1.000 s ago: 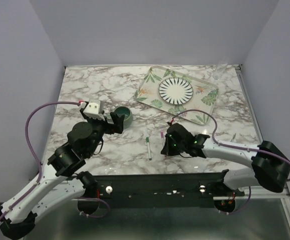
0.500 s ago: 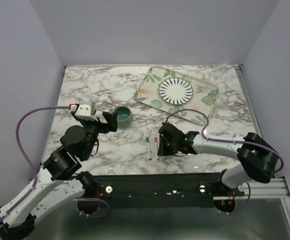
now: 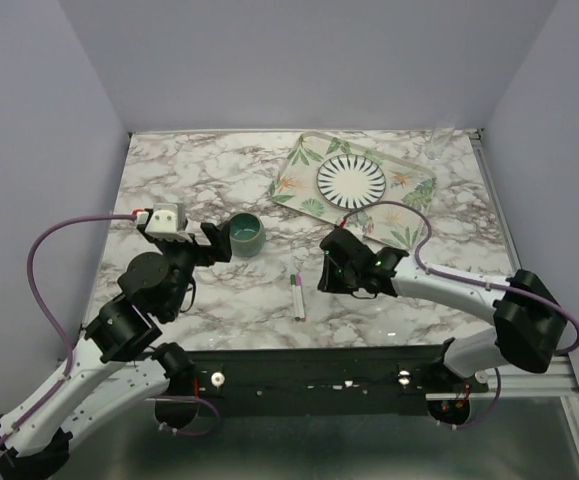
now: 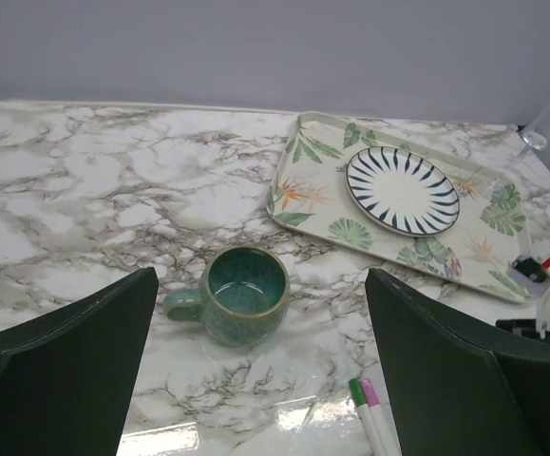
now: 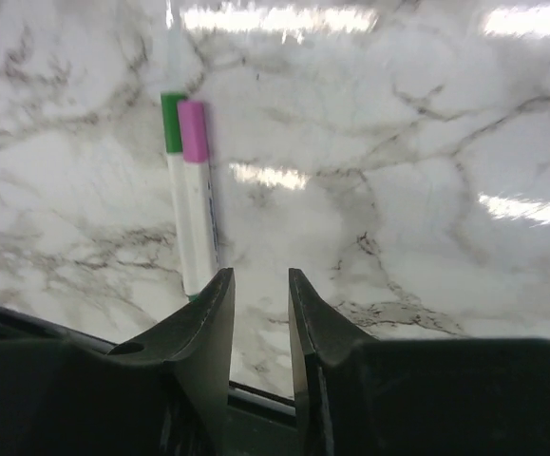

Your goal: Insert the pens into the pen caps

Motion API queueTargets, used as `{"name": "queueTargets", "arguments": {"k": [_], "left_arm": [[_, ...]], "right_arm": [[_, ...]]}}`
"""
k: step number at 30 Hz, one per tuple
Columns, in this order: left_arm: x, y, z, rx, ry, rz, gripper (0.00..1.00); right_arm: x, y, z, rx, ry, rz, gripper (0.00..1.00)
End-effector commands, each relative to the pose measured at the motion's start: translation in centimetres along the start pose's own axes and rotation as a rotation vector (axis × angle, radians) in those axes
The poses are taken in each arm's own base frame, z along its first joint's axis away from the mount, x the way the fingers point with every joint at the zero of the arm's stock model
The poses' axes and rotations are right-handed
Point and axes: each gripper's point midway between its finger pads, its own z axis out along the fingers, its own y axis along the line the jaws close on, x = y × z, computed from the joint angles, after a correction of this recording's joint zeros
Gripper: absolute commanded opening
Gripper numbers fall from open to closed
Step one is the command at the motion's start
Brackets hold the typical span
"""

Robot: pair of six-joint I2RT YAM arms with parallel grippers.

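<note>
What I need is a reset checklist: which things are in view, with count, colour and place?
pens: two, white, side by side on the table, near its front edge
pen caps: two, one green, one pink, fitted on the pens' far ends
cup: one, green, beyond the pens, left of centre
tray: one, pale with leaf print, far right
plate: one, white with dark stripes, on the tray
left gripper: one, dark, open, facing the cup
right gripper: one, dark, slightly open, empty, beside the pens

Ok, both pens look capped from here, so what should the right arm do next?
Probably lift the right gripper up and back. Its jaws stand apart with nothing between them, and the green-capped pen and pink-capped pen lie side by side on the table just ahead, caps on.
</note>
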Motion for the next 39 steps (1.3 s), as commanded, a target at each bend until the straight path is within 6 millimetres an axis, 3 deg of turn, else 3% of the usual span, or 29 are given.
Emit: {"name": "queueTargets", "arguments": {"k": [1, 2, 3, 5, 6, 9, 12, 14, 18, 24, 28, 32, 39], "left_arm": [[0.0, 0.4, 0.4, -0.060, -0.007, -0.108, 0.99], [0.0, 0.3, 0.4, -0.061, -0.004, -0.124, 0.99], [-0.1, 0.1, 0.4, -0.052, 0.000, -0.140, 0.99], [0.3, -0.8, 0.4, -0.017, 0.032, -0.151, 0.99], [0.1, -1.0, 0.4, -0.006, 0.034, -0.153, 0.99], [0.2, -1.7, 0.4, 0.035, 0.054, -0.110, 0.99], [0.4, -2.2, 0.2, 0.084, 0.060, -0.062, 0.99], [0.5, -2.4, 0.0, 0.108, 0.059, -0.055, 0.99], [0.7, -2.7, -0.2, 0.137, 0.053, -0.049, 0.99], [0.6, -3.0, -0.7, 0.168, 0.053, -0.050, 0.99], [2.7, -2.3, 0.0, 0.121, 0.117, 0.016, 0.99], [4.9, -1.6, 0.6, 0.064, 0.227, 0.093, 0.99], [3.6, -1.3, -0.1, 0.071, 0.169, 0.044, 0.99]], "right_arm": [[-6.7, -4.9, -2.7, 0.172, -0.183, 0.166, 0.35], [-7.5, -6.1, -3.1, 0.208, -0.206, 0.200, 0.36], [-8.5, -8.9, -3.6, 0.285, -0.239, 0.258, 0.38], [-9.4, -11.5, -4.7, 0.331, -0.281, 0.360, 0.43], [-10.1, -13.9, -5.2, 0.371, -0.304, 0.434, 0.44], [-10.3, -18.6, -6.7, 0.455, -0.356, 0.560, 0.44], [-9.0, -22.2, -7.8, 0.565, -0.384, 0.678, 0.44], [-7.8, -23.3, -7.7, 0.597, -0.366, 0.742, 0.43], [-7.5, -25.4, -8.1, 0.616, -0.365, 0.777, 0.43], [-6.4, -30.1, -9.8, 0.683, -0.338, 0.851, 0.43], [-5.6, -32.9, -10.4, 0.714, -0.304, 0.866, 0.43], [-5.3, -34.9, -11.5, 0.764, -0.299, 0.815, 0.44], [-6.0, -36.0, -11.3, 0.710, -0.307, 0.774, 0.46]]}}
